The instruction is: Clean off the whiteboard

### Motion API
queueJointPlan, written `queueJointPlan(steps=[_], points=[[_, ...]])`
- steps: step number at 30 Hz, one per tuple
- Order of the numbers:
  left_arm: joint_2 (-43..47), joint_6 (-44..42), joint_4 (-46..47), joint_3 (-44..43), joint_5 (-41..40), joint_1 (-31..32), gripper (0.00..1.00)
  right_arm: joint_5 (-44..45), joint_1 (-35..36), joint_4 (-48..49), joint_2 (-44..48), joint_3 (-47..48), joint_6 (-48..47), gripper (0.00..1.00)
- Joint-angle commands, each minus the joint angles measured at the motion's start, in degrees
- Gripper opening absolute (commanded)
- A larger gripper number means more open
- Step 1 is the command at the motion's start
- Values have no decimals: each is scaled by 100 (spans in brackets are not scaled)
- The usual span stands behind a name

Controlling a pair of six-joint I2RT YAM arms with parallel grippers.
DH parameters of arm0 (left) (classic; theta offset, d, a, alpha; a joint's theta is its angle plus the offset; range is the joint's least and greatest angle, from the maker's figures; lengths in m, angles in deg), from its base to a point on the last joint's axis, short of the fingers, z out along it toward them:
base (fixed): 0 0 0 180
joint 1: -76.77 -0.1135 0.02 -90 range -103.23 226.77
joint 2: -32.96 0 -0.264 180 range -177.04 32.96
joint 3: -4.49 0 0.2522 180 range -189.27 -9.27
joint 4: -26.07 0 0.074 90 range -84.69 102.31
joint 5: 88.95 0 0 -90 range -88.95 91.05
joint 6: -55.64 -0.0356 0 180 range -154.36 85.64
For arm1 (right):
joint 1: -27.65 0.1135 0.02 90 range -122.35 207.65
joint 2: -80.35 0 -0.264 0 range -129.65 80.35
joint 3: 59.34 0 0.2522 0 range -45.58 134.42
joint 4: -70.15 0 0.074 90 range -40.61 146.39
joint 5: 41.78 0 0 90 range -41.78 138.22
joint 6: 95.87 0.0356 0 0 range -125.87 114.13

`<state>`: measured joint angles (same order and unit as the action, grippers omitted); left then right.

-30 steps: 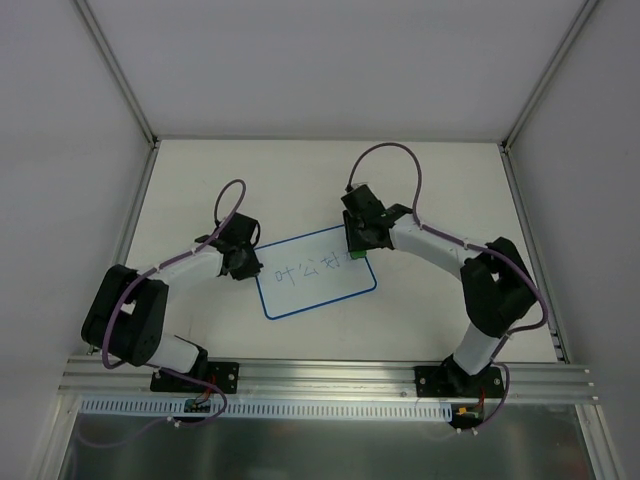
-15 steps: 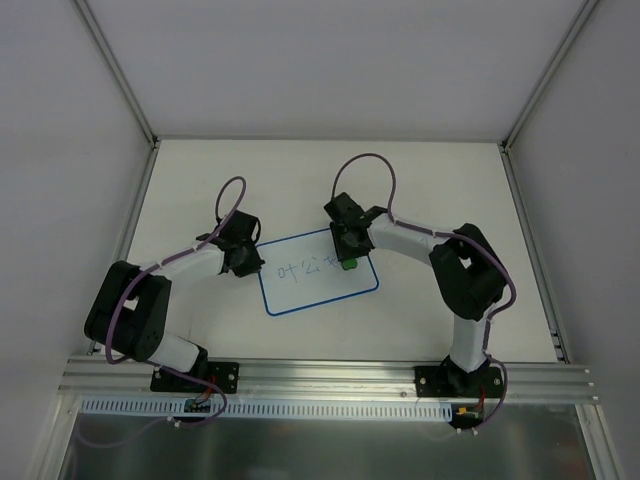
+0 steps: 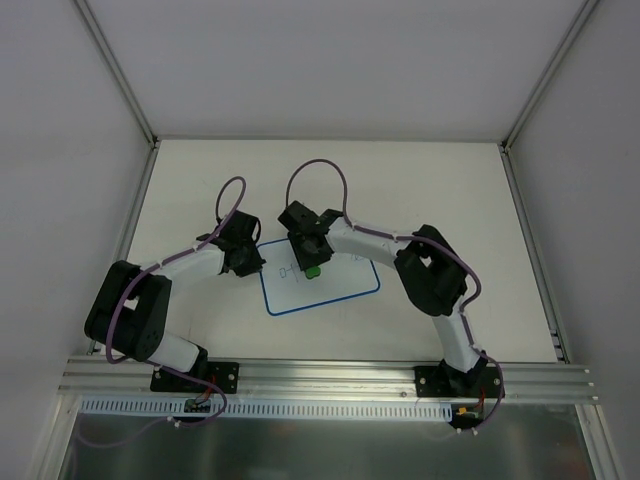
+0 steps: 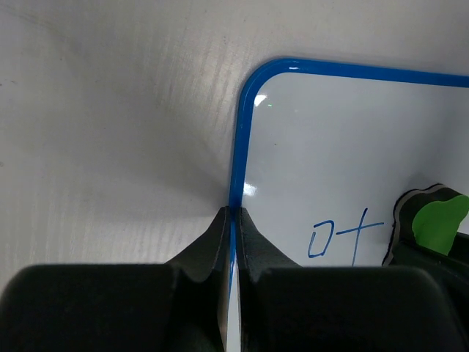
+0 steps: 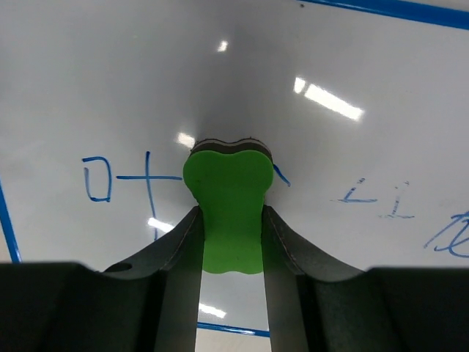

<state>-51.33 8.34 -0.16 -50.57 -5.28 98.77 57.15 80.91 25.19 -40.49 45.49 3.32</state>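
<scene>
Green eraser (image 3: 313,271), clamped in right fingers (image 5: 230,216), had swept leftward across whiteboard (image 3: 335,290) lying flat on worktop (image 3: 200,180) | left fingers (image 4: 233,218) had just pinched shut on whiteboard's left edge | writing remained either side of eraser

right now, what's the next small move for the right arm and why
Probably slide the green eraser, gripped in the right claw and resting on the whiteboard, sideways toward the board edge that the left claw pinches. Unwiped blue marks sit just beside it on that side. The fainter strokes on its other side likely need a return pass.
</scene>
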Motion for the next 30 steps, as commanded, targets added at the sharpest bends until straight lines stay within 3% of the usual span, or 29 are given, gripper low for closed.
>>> queueJointPlan(steps=[1, 6, 10, 14, 22, 30], points=[[-149, 98, -212, 263, 97, -73, 0, 556, -359, -1150, -63, 8, 302, 0], [-61, 133, -203, 333, 97, -134, 0, 795, -1385, -1441, 323, -615, 346, 0], [-70, 116, -203, 316, 123, -143, 0, 786, -1757, -1398, 464, -898, 250, 0], [-166, 72, -203, 254, 202, -143, 0, 400, -1591, -1336, 324, -653, 206, 0], [-202, 98, -124, 210, 395, -143, 0, -418, -563, -1494, -862, 832, 496, 0], [-237, 195, -71, 192, 475, -143, 0, -551, -342, -1591, -1013, 1108, 531, 0]])
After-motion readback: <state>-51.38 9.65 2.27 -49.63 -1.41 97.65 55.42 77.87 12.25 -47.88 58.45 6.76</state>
